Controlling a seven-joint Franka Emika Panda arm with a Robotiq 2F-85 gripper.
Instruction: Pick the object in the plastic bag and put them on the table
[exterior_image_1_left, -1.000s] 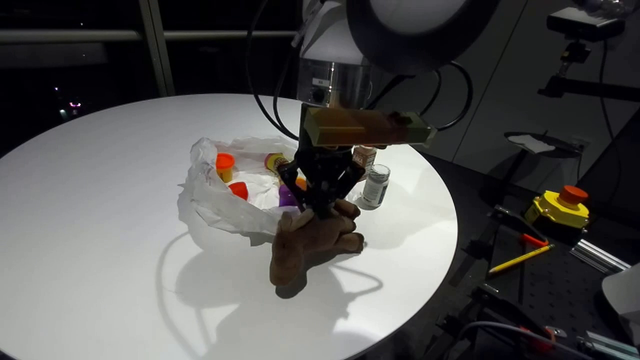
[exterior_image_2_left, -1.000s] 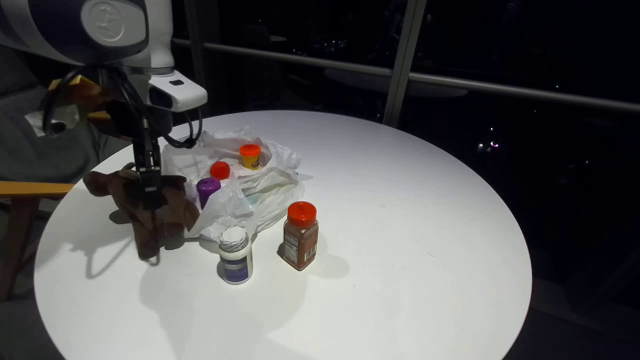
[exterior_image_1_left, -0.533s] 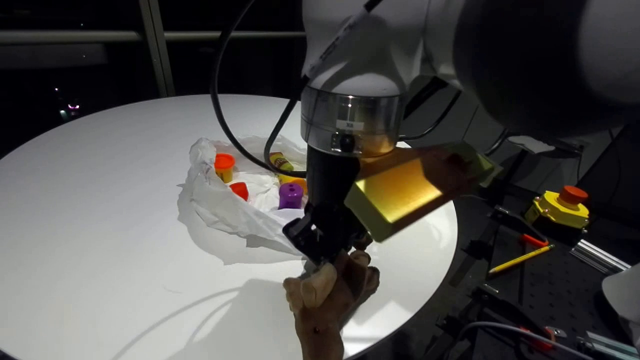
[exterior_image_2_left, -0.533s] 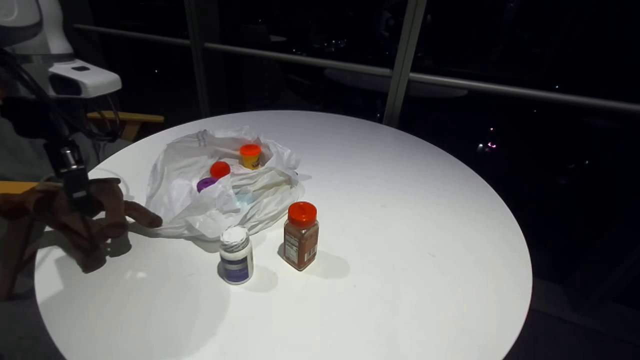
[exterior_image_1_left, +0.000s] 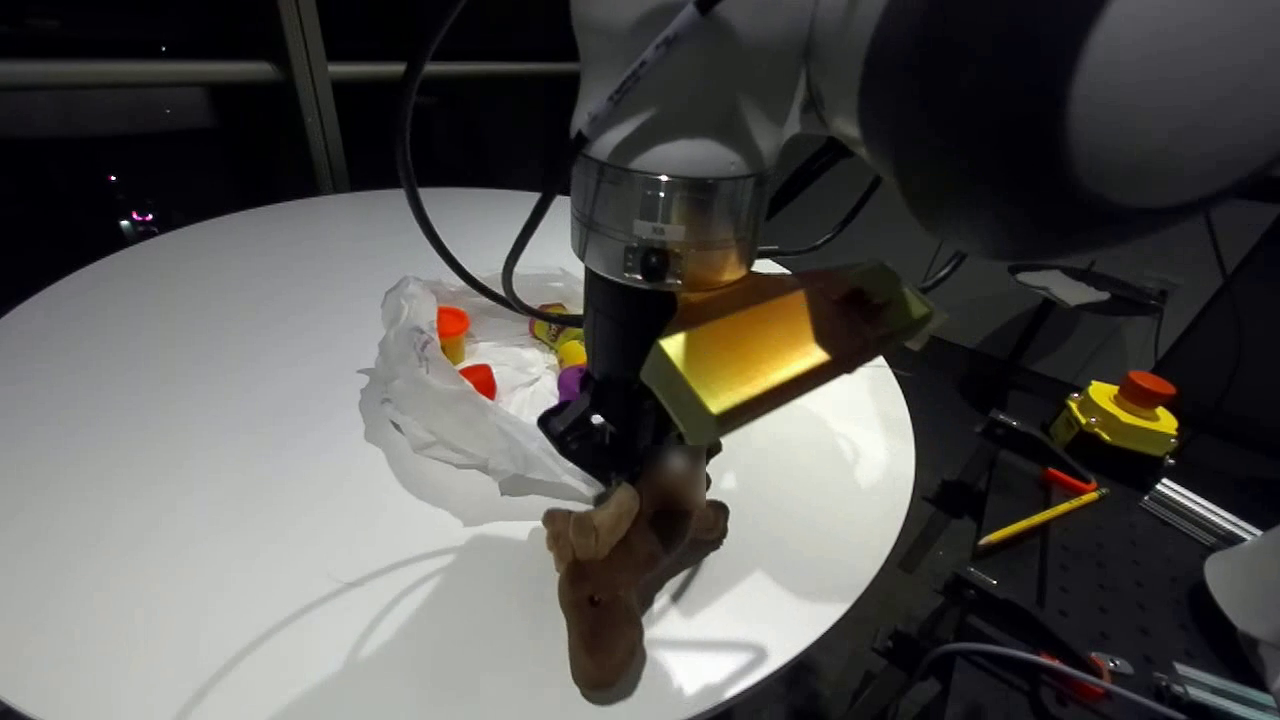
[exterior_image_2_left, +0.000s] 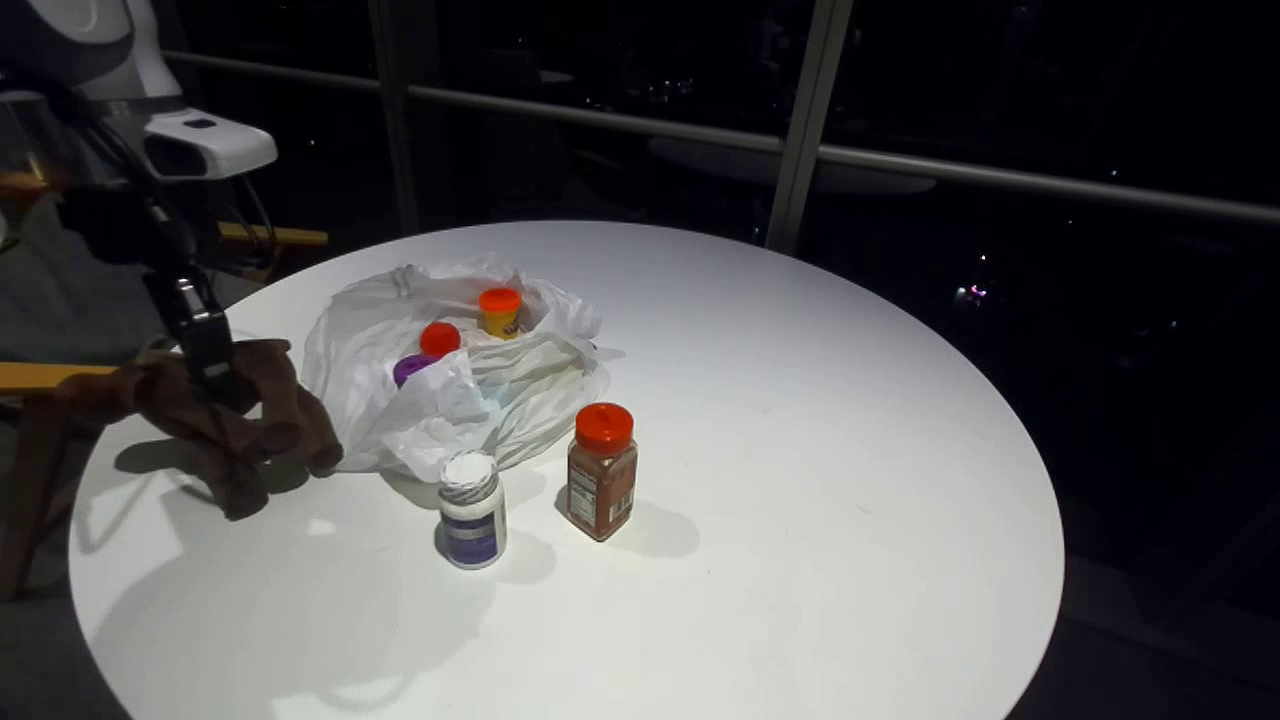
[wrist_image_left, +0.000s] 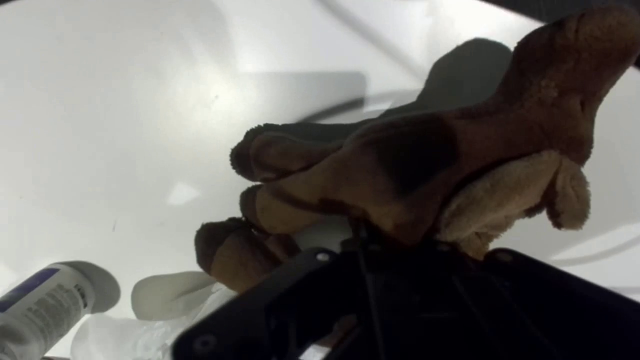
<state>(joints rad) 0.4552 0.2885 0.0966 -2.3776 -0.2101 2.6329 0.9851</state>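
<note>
Through both exterior views I'm seeing a round white tabletop (exterior_image_2_left: 800, 450); a rumpled plastic bag (exterior_image_2_left: 440, 415) is lying on it, a white bottle (exterior_image_2_left: 472, 515) is standing just beside the bag, and a red-capped jar (exterior_image_2_left: 602, 475) is standing nearby.

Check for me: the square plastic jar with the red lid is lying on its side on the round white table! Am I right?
The red-lidded square plastic jar isn't lying on its side: it stands upright on the round white table, as an exterior view shows.
</note>
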